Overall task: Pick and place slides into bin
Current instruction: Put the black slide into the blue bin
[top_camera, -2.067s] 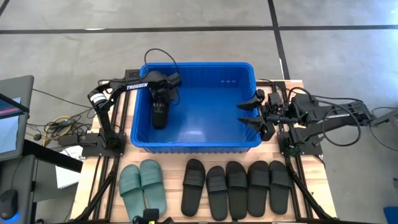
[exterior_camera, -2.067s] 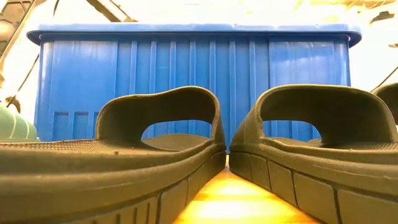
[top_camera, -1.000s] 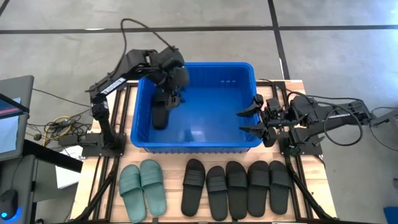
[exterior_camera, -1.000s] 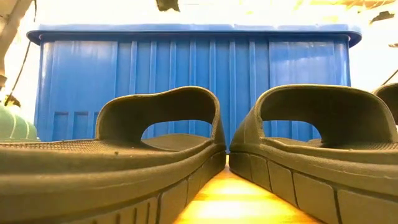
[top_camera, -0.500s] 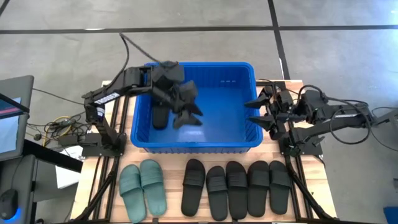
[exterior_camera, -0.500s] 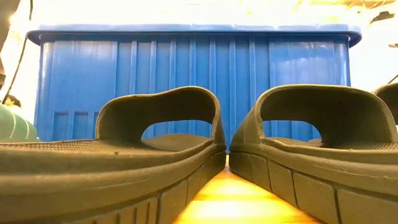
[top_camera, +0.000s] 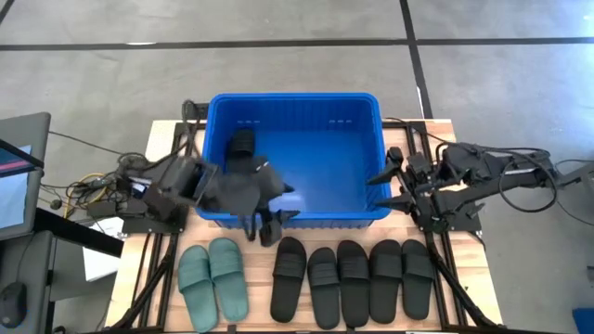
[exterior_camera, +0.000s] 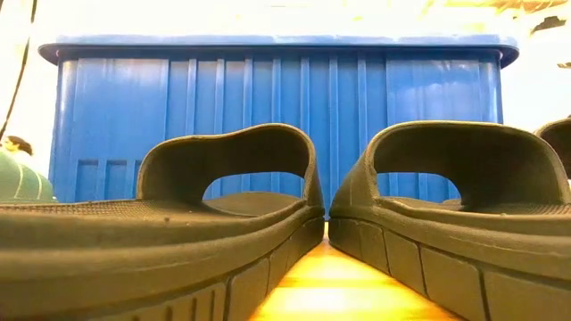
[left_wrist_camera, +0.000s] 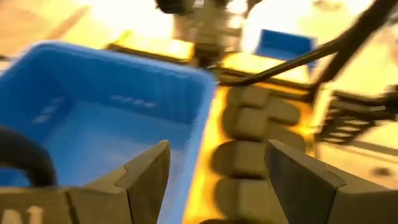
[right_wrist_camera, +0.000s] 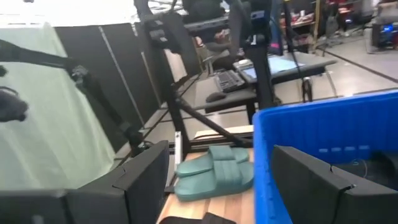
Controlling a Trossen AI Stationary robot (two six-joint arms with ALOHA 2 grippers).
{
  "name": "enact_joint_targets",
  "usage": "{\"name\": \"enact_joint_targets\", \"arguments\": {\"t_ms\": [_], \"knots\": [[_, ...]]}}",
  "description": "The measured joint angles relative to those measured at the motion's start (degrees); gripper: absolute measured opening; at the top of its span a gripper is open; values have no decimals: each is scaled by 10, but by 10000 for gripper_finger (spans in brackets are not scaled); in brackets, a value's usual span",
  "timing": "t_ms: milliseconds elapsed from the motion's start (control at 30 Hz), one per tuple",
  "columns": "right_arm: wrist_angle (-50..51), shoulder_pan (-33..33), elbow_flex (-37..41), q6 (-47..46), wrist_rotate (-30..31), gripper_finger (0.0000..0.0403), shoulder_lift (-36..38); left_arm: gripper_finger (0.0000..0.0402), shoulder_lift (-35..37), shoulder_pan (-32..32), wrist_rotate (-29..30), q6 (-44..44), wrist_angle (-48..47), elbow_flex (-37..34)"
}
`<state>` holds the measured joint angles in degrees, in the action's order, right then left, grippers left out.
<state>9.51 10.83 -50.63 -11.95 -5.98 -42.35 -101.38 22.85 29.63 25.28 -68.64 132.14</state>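
Looking down from the high view, the blue bin is sitting at the far middle of the table, and one black slide is lying inside it by the left wall. The left gripper is hanging over the bin's near rim, its fingers spread open and holding nothing. The right gripper is waiting with its fingertips over the bin's right rim, fingers likewise apart and empty. Along the near edge, five black slides are lying side by side, and a pair of green slides is lying to their left (seven on the table in all, one in the bin).

Moving to the low view, two black slides are filling the foreground, straps arching up, touching or nearly touching at their inner edges. The bin's ribbed wall is standing behind them, and a sliver of a green slide is showing at the far left. Neither gripper is appearing here.

In the left wrist view, the left gripper's open fingers are framing the bin's rim, with the row of black slides lying beyond it (the picture is blurred).

In the right wrist view, the right gripper's parted fingers are facing the bin's wall, with the green slides lying on the table past it.
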Motion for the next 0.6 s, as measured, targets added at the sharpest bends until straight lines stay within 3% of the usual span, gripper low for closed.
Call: {"name": "enact_joint_targets", "arguments": {"t_ms": [133, 333, 467, 600], "knots": [[-13, 23, 0, 9, 25, 265, -2, 250, 1, 60, 89, 70, -65, -50], [-49, 38, 0, 34, 110, 265, -2, 250, 0, 121, 83, 187, -97, -191], [-53, 32, 0, 45, 110, 265, -2, 250, 0, 146, 81, 213, -22, -304], [-51, 29, 0, 48, 108, 265, -1, 250, -1, 158, 67, 198, 116, -397]]}}
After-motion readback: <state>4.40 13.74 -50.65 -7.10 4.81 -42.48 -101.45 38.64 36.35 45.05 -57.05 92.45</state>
